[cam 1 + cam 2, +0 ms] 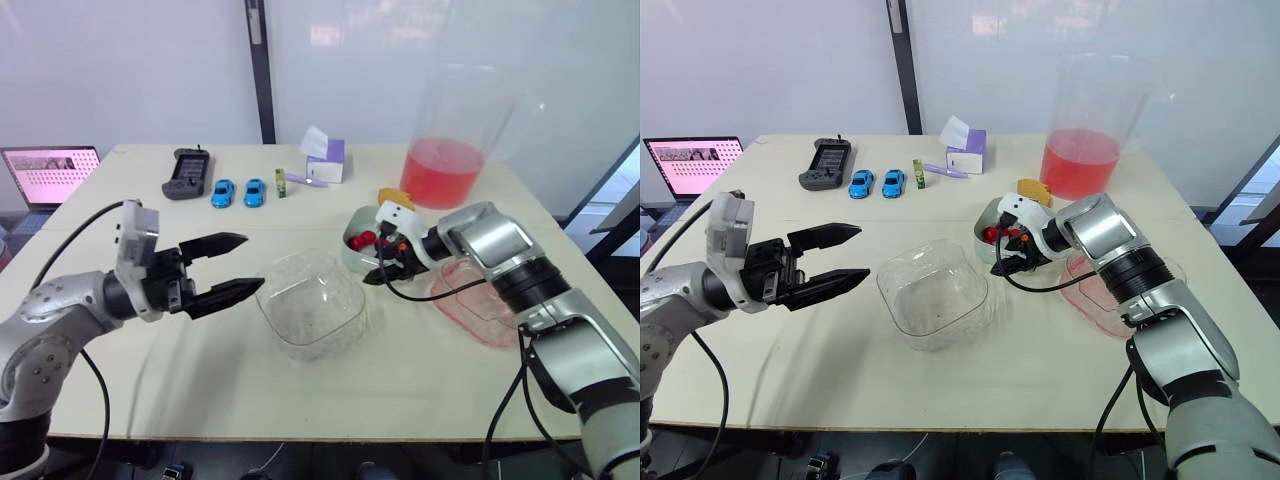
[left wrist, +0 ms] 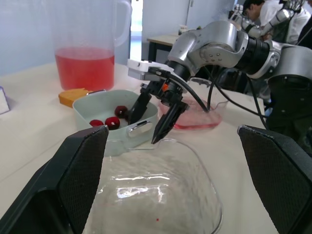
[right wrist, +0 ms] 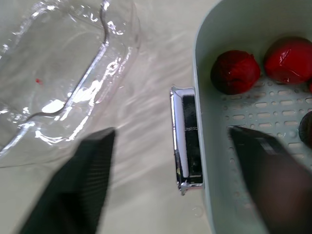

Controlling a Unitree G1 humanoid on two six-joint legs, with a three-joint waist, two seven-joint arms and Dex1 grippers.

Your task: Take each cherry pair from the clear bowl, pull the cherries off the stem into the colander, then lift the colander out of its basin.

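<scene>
Right wrist view: the bowl (image 3: 63, 73) is empty and cherries (image 3: 235, 71) lie in the colander (image 3: 209, 146) beside it, so pulling looks done. The right tool (image 2: 143, 131), wide, straddles the colander's rim; the left tool (image 1: 252, 262) hovers wide by the bowl. Lifting remains.

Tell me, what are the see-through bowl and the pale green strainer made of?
Bowl: probably thin clear plastic, glossy; the table shows through and its wavy walls glint. Strainer: likely matte pale green plastic, with moulded slots.
</scene>
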